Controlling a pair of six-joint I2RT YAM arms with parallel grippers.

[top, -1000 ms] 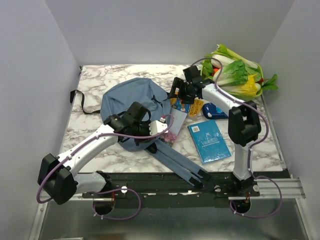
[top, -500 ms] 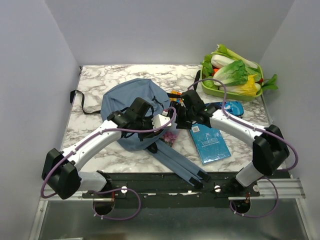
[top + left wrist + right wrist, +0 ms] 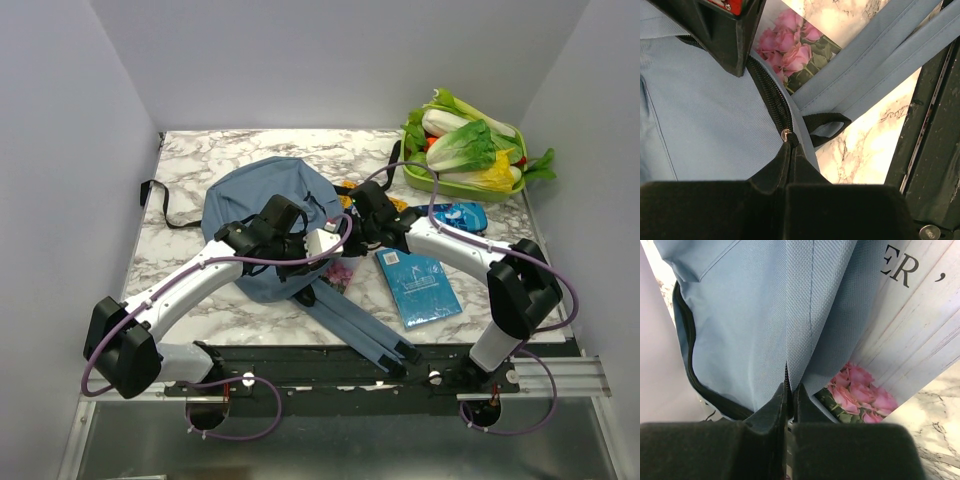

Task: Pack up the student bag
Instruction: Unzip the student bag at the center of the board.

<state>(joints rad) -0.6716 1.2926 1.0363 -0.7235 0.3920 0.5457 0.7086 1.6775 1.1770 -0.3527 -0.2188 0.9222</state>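
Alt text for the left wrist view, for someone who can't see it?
The left gripper, jaws closed, pinches the student bag at its black zipper. Beyond lie two blue shoulder straps, partly covering a rose-printed card on the marble table.

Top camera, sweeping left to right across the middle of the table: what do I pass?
black strap → student bag → blue notebook
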